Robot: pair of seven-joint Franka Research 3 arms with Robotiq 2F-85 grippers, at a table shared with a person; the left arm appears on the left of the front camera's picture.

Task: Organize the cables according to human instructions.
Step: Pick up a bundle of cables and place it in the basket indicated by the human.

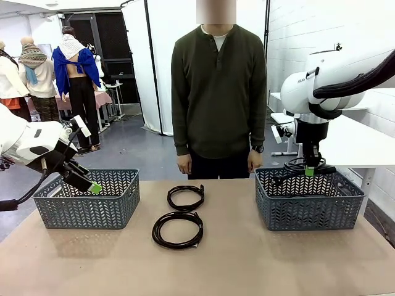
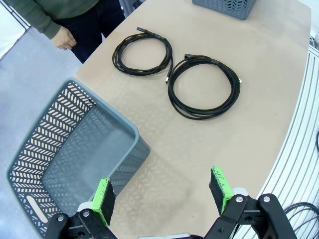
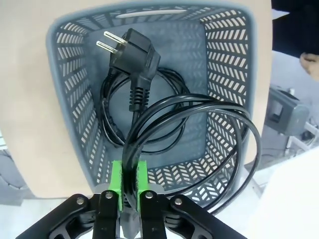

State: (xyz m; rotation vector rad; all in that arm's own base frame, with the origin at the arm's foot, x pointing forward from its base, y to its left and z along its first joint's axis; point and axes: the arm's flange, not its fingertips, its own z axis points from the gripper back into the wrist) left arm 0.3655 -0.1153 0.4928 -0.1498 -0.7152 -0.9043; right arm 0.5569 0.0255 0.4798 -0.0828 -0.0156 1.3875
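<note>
Tan tabletop (image 1: pixel 247 265) spreads across the lower half of the front view, and the human (image 1: pixel 219 92) stands upright behind its far edge at centre frame, arms down at the sides. Two grey lattice baskets rest on it: the left basket (image 1: pixel 86 209) at middle left and the right basket (image 1: pixel 308 209) at middle right.

On the bare table between the baskets lie two of the cables. The near coil (image 1: pixel 178 245) is the wider, and the far coil (image 1: pixel 185 209) sits just above it in the frame, close by.

At the upper right, the right gripper (image 1: pixel 310 169) hangs over the right basket. In its wrist view its green pads (image 3: pixel 116 181) are pinched together on a third black cable (image 3: pixel 209 104), whose loop and two-pin plug (image 3: pixel 134 52) dangle over the basket's inside. More black loops show at the basket floor; whether they belong to the same cord I cannot tell.

At middle left, the left gripper (image 1: pixel 92 185) hovers by the left basket's rim, jaws wide apart and empty, one pad (image 2: pixel 103 199) above the basket's corner.
</note>
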